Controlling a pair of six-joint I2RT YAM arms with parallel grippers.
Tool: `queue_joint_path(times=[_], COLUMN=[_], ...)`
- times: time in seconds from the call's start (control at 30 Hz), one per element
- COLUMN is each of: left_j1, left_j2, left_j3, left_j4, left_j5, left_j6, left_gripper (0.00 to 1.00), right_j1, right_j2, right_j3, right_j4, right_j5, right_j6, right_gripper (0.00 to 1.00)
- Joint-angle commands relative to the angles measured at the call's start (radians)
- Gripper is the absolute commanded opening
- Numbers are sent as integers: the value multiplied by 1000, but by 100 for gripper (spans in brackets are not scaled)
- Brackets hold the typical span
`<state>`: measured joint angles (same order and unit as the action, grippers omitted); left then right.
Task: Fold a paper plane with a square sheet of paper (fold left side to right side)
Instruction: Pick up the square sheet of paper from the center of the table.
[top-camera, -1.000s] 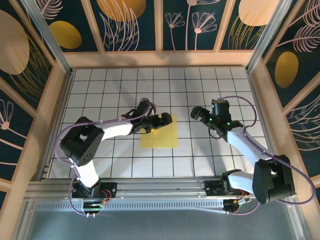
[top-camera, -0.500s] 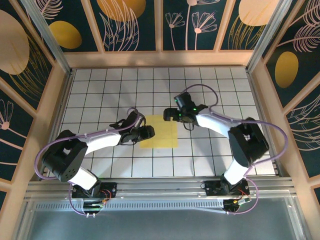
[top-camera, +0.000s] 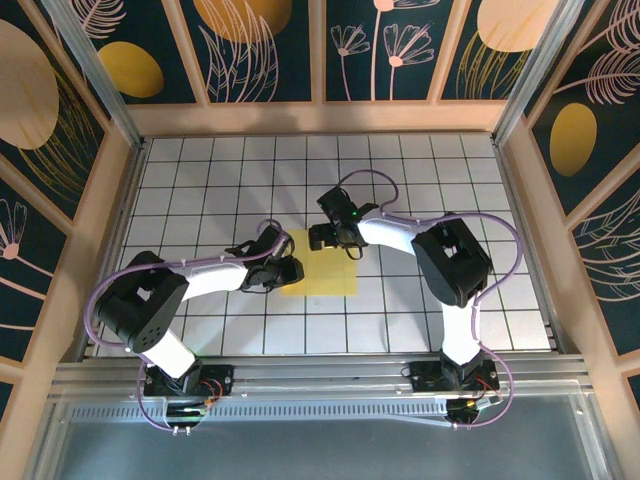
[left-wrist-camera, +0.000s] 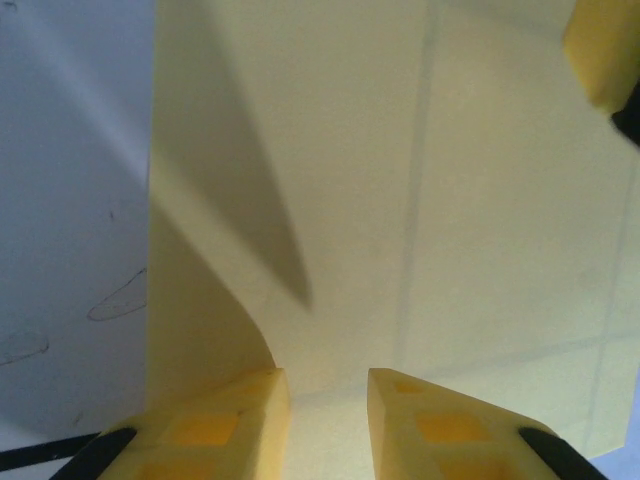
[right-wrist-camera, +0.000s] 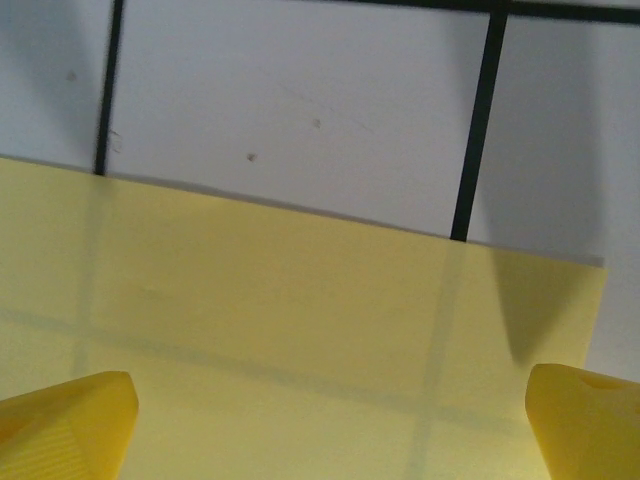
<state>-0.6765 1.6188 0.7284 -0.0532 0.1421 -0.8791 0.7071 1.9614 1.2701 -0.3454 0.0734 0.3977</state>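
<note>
left gripper (left-wrist-camera: 328, 385) sits narrowly parted just inside the left edge of the square sheet of paper (left-wrist-camera: 420, 180), right gripper (right-wrist-camera: 330, 395) spread wide over it.

lab robot cell: gridded table (top-camera: 200, 180), patterned walls (top-camera: 270, 50).

Plain pale-yellow square sheet of paper (top-camera: 328, 276). White surface (top-camera: 200, 180), dark grid lines. Dark teal walls (top-camera: 290, 80), golden ovals, pale leaf outlines.

The 2 arms, left arm (top-camera: 215, 277) and right arm (top-camera: 395, 233), are white tubes with fat black joints. A thin purple cable (top-camera: 100, 300) loops along each. The left gripper (left-wrist-camera: 326, 385) has yellow finger pads (left-wrist-camera: 215, 425).
</note>
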Motion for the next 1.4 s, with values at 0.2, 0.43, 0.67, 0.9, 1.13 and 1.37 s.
queue_joint_path(times=[0.2,0.43,0.67,0.9,1.13,1.37], left_j1=[2,2,2,74,222,363], left_j2=[37,30,14,-69,-201,-359], left_j3=[-19,-21,-18,-32,-73,-177], left_j4=[-13,14,36,50,59,287], left_j5=[1,12,18,30,119,393], left_j6=[6,-11,-18,-8,88,154], left_gripper=[27,27,28,41,56,84], right_j1=[46,110,115,96,49,-64], right_j2=[21,-19,-16,-43,-129,-347], right_j3=[16,25,40,32,-29,-177], right_j4=[-96,-145,-175,-163,-88,96], right_j5=[-41,-29,-21,-53,-192,-469], right_j6=[2,15,14,6,1,-11], right_gripper=[95,91,75,49,32,29])
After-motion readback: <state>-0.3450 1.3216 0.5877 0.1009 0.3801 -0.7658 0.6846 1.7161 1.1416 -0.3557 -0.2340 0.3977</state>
